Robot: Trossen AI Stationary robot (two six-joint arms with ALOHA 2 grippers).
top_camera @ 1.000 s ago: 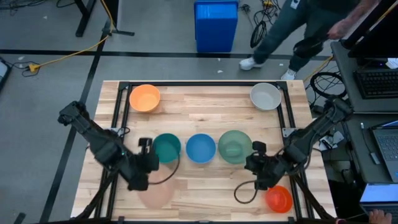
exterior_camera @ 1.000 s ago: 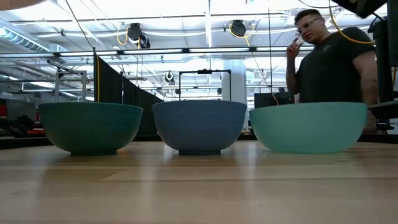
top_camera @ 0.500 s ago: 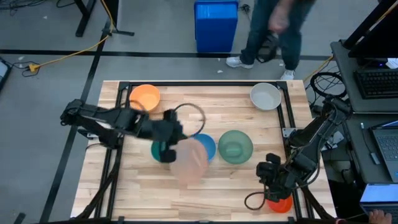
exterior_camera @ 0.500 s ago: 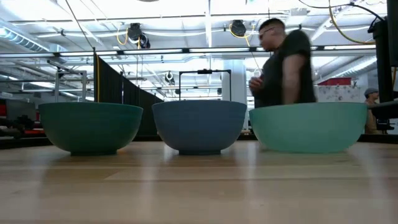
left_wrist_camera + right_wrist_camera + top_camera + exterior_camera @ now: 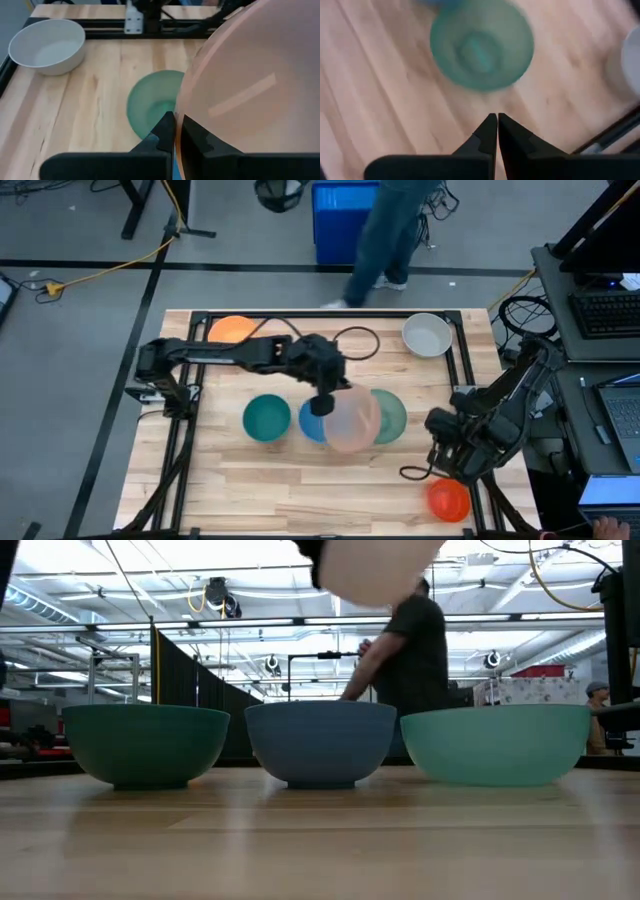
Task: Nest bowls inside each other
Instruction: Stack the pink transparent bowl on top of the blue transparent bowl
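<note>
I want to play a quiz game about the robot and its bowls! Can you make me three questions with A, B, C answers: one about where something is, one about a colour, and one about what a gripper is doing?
1. Where is the orange bowl?
A. At a far corner of the table
B. Inside the teal bowl
C. On the floor

2. What colour is the bowl held by the left gripper?
A. Black
B. Pale pink
C. Yellow

3. What is the right gripper doing?
A. Holding the red-orange bowl
B. Wide open
C. Shut and holding nothing

Answers: 1 A, it sits alone by the far rail on the left arm's side. 2 B, the pale pink bowl hangs above the row, its rim pinched between the fingers. 3 C, its fingertips meet with nothing between them.
</note>
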